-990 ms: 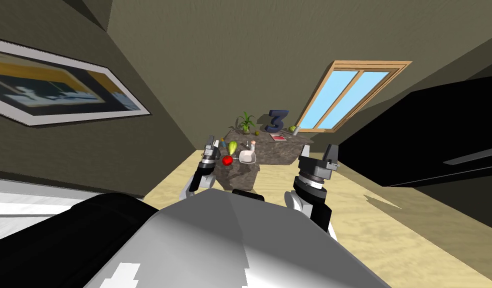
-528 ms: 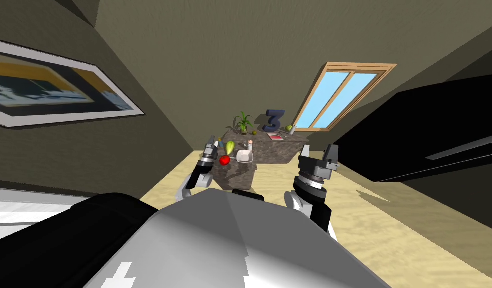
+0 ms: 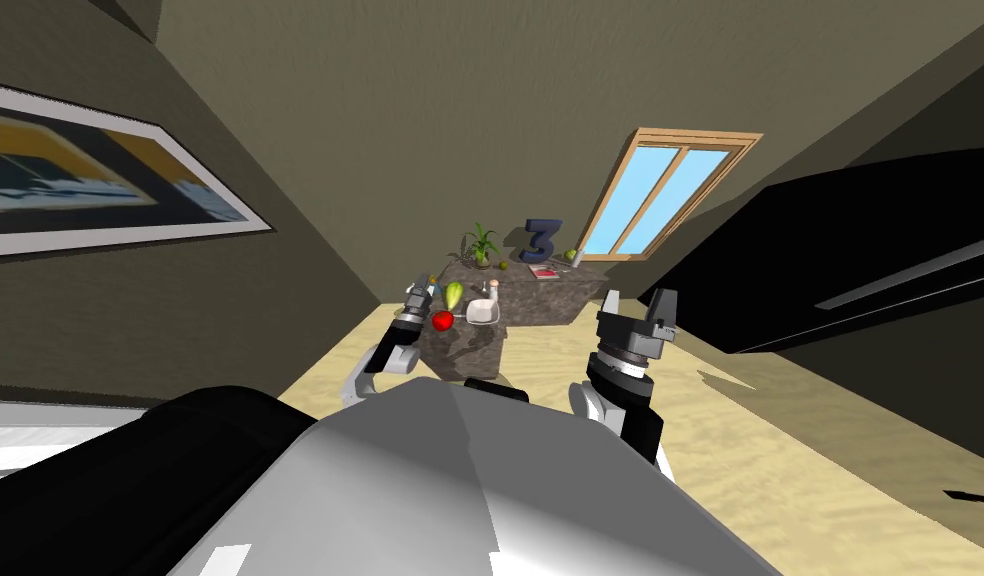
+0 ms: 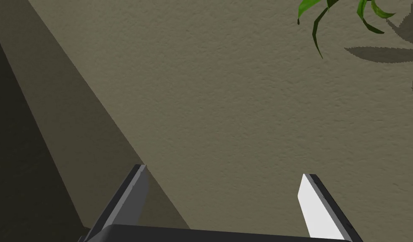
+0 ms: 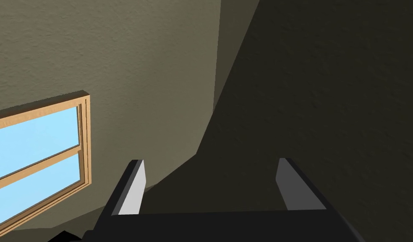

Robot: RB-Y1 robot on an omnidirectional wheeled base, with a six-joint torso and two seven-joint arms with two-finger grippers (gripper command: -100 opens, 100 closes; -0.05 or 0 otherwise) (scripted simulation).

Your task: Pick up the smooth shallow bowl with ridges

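— Two grippers are raised in front of me. Do you want the fingers first?
— Yes, then the bowl.
— Both pairs are spread wide with nothing between them. My left gripper [image 4: 223, 174] hangs at the near left corner of the dark, mottled, stone-look bench [image 3: 477, 350]. My right gripper [image 5: 210, 161] is off the bench's right side, above the pale wood-grain floor [image 3: 780, 440].
— And the bowl?
— The white shallow bowl [image 3: 483, 312] sits on the near end of the bench, ahead of me and between the two grippers, closer to the left one. Neither gripper touches it. I cannot make out ridges from the head view.
— What's around it?
— A round red fruit [image 3: 442, 320] lies just beside it, towards my left gripper. A yellow-green pear-shaped fruit [image 3: 453, 294] is a little further back. Just behind the bowl stands a small pale bottle [image 3: 494, 288].
— And the far end?
— A green leafy potted plant [image 3: 479, 245], a dark blue figure shaped like a 3 [image 3: 540, 240] and a flat red book [image 3: 543, 272], all well apart from the bowl.
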